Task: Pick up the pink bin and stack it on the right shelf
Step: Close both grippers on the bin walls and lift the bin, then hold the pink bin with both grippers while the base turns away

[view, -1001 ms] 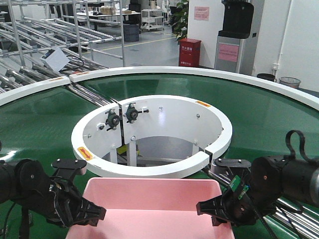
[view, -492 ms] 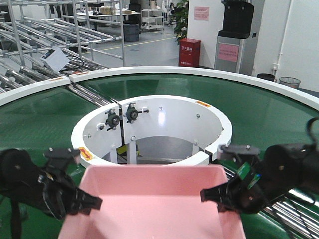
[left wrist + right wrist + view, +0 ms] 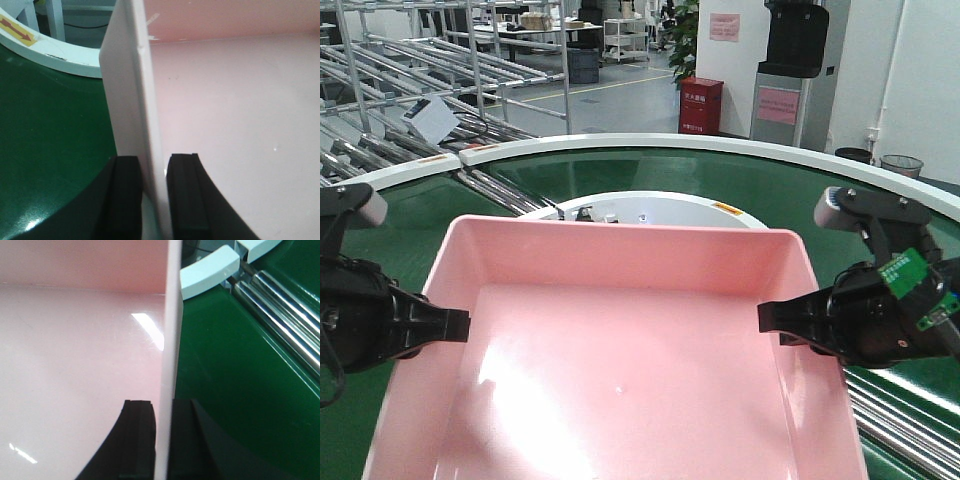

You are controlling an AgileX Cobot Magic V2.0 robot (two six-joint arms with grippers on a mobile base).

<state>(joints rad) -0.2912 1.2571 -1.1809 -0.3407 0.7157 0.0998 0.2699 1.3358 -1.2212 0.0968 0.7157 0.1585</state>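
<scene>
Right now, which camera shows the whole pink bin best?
The exterior front-facing view: it shows the pink bin almost whole, held at both side walls. The left wrist view shows only one wall pinched between the left fingers; the right wrist view likewise, with the right fingers.

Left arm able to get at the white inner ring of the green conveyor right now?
Probably not: the left hand is clamped on the left wall of the shallow pale-pink plastic bin, which also hangs in front of that white ring.

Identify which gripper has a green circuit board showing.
The right gripper, clamping the right wall of the pink bin, carries a green board behind its jaws; the left gripper, on the left wall, shows none.
</scene>
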